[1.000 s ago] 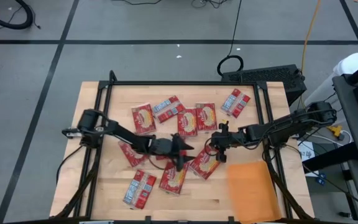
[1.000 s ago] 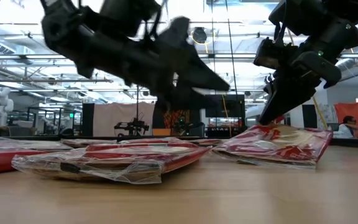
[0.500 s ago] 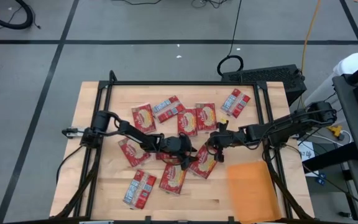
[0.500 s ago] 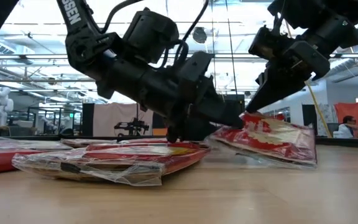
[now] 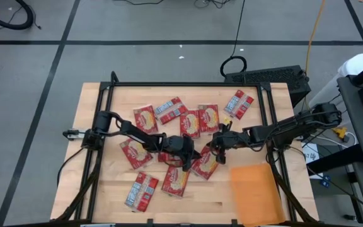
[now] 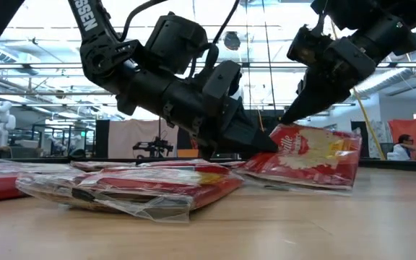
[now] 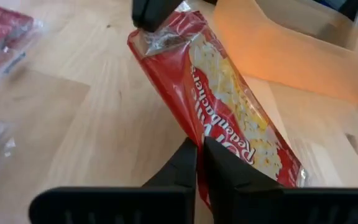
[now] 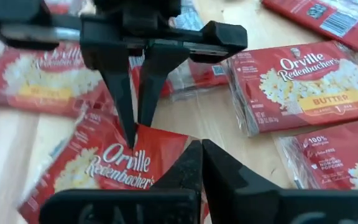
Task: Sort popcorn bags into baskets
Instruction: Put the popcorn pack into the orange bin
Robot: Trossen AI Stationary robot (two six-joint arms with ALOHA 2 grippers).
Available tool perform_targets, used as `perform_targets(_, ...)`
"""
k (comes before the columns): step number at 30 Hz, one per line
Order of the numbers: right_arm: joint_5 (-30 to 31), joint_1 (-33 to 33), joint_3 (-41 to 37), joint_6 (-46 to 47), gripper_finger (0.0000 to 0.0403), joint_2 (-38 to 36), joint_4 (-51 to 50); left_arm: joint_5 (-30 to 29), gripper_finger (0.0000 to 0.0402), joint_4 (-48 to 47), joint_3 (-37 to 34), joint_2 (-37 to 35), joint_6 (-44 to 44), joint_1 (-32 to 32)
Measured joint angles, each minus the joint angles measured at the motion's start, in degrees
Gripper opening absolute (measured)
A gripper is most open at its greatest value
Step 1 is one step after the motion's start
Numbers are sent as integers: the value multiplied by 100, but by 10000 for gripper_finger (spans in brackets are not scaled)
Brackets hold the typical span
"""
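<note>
One popcorn bag point(image 6: 310, 155) pinched between left hand point(image 5: 195, 153) and right hand point(image 5: 213, 149).

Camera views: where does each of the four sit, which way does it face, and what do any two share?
High: overhead, straight down on the table, both arms, orange tray.
Low: table height, level across into the room; both arms from above.
Left wrist: past the left pincer, shut on a bag's edge.
Right wrist: past the right pincer, shut on the same bag's other end; left pincer opposite.
Shared: all four show that bag, held by both pincers.
</note>
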Motion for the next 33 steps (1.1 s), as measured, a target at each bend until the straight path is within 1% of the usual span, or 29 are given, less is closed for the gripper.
perform_targets(3,-7,2,0,311,16,-217,-31,155,21,-2,-2,-76,235,57)
perform_targets(5,-50,4,0,500,34,-466,-166,229,12,23,-3,-141,404,81)
perform_targets(10,-322,-2,0,1202,97,-1262,-872,225,12,-269,-9,-464,940,75)
perform_targets(13,-326,-2,170,1696,136,-1662,-1582,216,12,-720,-11,-801,1310,47)
perform_targets(15,-346,2,379,1969,159,-1815,-2086,109,10,-814,-7,-969,1515,11)
perform_targets(16,-449,0,482,2085,168,-1842,-2268,66,8,-935,0,-1071,1604,-7)
perform_targets(17,-527,3,581,2159,176,-1843,-2332,45,8,-1097,-4,-1169,1678,-25)
perform_targets(19,-719,15,709,2180,187,-1823,-2314,-77,8,-1090,-10,-1264,1747,-76)
perform_targets(23,-783,78,889,2100,193,-1543,-2265,-178,16,-1112,-7,-1350,1834,-184)
perform_targets(28,-744,242,946,2063,191,-1004,-2251,-231,9,-1228,-7,-1356,1868,-284)
perform_targets(31,-738,326,949,2026,173,-678,-2180,-236,8,-1243,-11,-1352,1864,-323)
perform_targets(33,-732,403,946,2026,151,-503,-2156,-275,14,-1242,-11,-1352,1862,-326)
